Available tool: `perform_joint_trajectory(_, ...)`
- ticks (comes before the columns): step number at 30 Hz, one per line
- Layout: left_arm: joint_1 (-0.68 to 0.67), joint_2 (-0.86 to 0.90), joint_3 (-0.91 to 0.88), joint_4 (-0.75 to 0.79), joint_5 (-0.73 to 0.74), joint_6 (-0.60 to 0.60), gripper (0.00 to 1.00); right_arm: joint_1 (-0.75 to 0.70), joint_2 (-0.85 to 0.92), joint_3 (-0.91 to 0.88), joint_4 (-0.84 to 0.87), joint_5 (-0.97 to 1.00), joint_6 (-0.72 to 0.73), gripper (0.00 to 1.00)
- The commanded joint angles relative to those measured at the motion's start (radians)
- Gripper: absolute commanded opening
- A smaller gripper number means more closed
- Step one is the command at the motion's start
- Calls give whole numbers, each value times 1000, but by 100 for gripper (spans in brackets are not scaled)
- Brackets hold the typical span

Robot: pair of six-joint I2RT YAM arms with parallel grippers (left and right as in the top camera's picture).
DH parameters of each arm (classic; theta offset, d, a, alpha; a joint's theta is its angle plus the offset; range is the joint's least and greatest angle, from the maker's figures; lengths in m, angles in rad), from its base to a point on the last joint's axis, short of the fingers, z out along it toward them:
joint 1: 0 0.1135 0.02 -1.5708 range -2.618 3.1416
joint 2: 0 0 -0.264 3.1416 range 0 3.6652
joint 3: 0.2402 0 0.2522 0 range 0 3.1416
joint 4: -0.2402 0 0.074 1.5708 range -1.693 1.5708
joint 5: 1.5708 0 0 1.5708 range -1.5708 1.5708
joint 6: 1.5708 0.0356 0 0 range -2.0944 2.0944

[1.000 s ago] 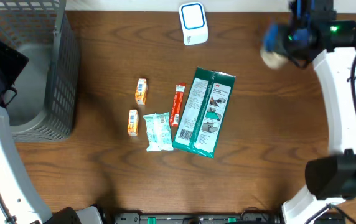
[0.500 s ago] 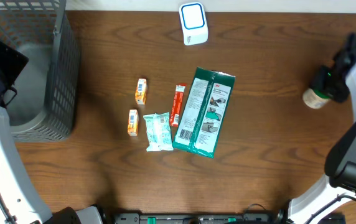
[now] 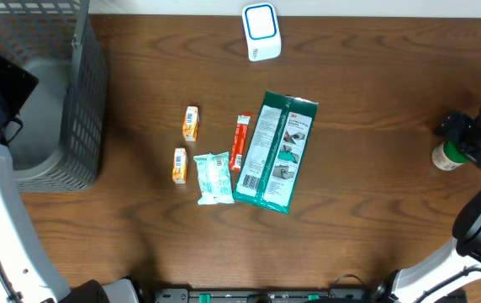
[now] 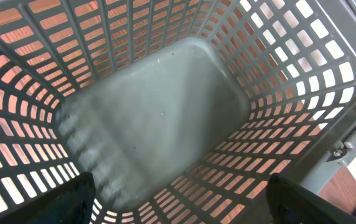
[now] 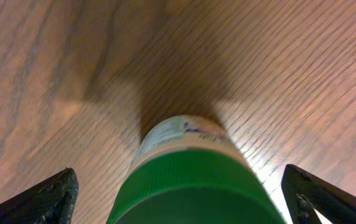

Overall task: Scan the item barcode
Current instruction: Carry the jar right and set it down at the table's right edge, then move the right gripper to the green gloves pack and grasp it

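Green-capped white plastic bottle [image 3: 447,156] is stood upright on the brown wooden table [image 3: 375,236], well right of the white box-shaped scanner [image 3: 261,32]. The right gripper [image 5: 184,196] is spread wide around it, holding nothing. Set-down is judged in hand; a clear withdrawal is called for next.

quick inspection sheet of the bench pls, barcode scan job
surface: brown wooden table, no spills seen
job's things: white blue-rimmed scanner at far edge; green-capped bottle upright at right
clutter: large green package, red stick packet, pale green sachet, two small orange boxes, grey mesh basket
grippers: left gripper open over basket; right gripper open, straddling bottle
cables: small black loop at near edge, by right arm's base
surroundings: nothing seen
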Motion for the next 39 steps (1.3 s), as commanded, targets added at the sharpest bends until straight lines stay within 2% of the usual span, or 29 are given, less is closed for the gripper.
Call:
perform_joint_trajectory(1,3,0,5,1,-5,6,88,-3,-10,50,-38,-14,1,99)
perform_joint_trajectory(8,3,0,5,0,-5,6,88,23,-21,283,-291,-47,1,99)
perform_joint_trajectory(12,3,0,5,0,-5,6,88,67,-31,395,-406,-273,0,99)
perform_joint_trajectory(15,3,0,5,0,-5,6,88,124,-32,406,-437,-456,1,99)
perform_joint_trajectory(20,3,0,5,0,-5,6,88,266,-32,354,-422,-471,1,99)
perform_joint_trajectory(22,3,0,5,0,-5,6,88,348,-32,311,-377,-470,1,96)
perform_joint_trajectory(24,3,0,5,0,-5,6,88,426,-32,264,-317,-470,1,89)
perform_joint_trajectory(26,3,0,5,1,-5,6,88,516,-32,204,-233,-469,5,77)
perform_joint_trajectory(28,3,0,5,1,-5,6,88,611,-32,132,-122,-457,5,59)
perform_joint_trajectory(32,3,0,5,0,-5,6,88,807,-32,-13,106,-382,5,41)
perform_joint_trajectory(39,3,0,5,0,-5,6,88,1000,-32,-97,193,-135,52,27)
